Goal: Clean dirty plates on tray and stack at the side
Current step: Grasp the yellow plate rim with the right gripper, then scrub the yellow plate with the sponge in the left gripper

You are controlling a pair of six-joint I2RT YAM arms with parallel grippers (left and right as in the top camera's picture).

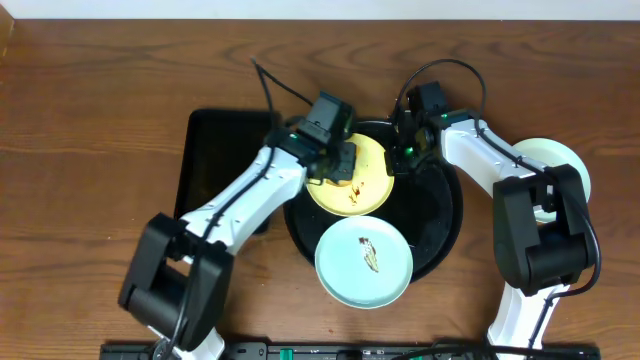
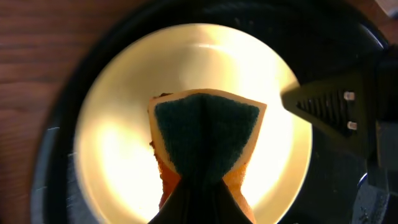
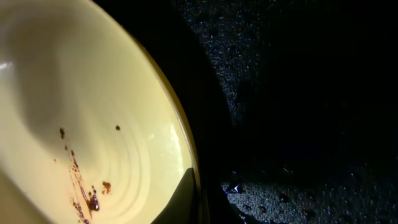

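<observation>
A pale yellow plate (image 1: pixel 368 182) (image 2: pixel 118 143) (image 3: pixel 93 87) lies at the back of the round black tray (image 1: pixel 440 215) (image 3: pixel 298 124). Brown smears (image 3: pixel 81 186) mark its near side. My left gripper (image 1: pixel 335 165) (image 2: pixel 205 190) is shut on a green-and-yellow sponge (image 2: pixel 207 134) held above this plate. At the plate's right rim, my right gripper (image 1: pixel 405 155) (image 3: pixel 199 199) is shut on the edge, one finger inside the rim. A mint-blue plate (image 1: pixel 363 262) with a brown smear sits at the tray's front edge.
A rectangular black tray (image 1: pixel 205 150) lies left of the round one, partly under the left arm. A pale plate (image 1: pixel 555 155) sits on the table at the right, behind the right arm's elbow.
</observation>
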